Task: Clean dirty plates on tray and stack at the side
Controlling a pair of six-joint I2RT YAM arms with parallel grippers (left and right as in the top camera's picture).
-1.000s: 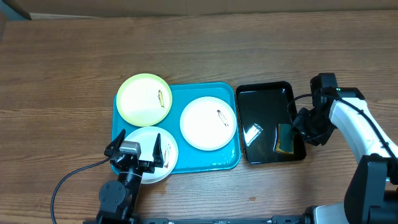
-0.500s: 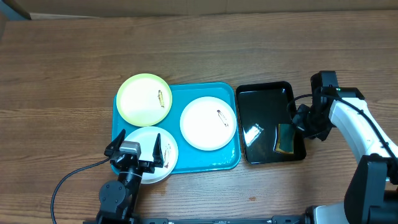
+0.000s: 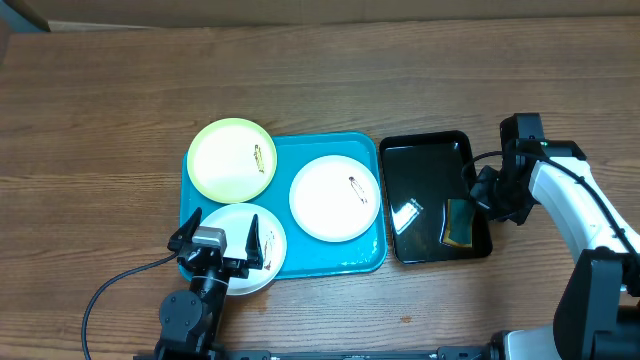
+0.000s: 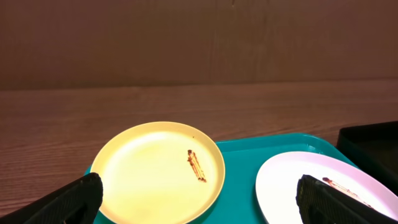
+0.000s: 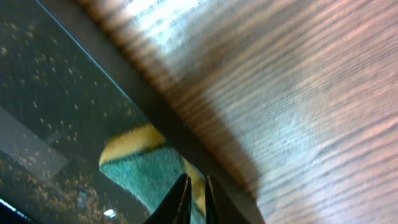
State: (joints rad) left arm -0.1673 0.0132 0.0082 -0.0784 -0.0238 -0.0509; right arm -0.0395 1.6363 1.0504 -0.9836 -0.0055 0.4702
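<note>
Left claw [image 4: 199, 202]: held spread wide, pale yellow round plate [image 4: 155, 171] seen ahead | right claw [image 5: 194, 193]: pressed nearly together, green-and-yellow sponge [image 5: 140, 165] in glossy black tray [image 5: 37, 74] just beyond tips

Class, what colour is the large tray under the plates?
Bright turquoise tray, clearest in the overhead view.

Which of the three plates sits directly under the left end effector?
The white plate at the near-left corner of the tray; the yellow-green plate and the other white plate lie farther back.
</note>
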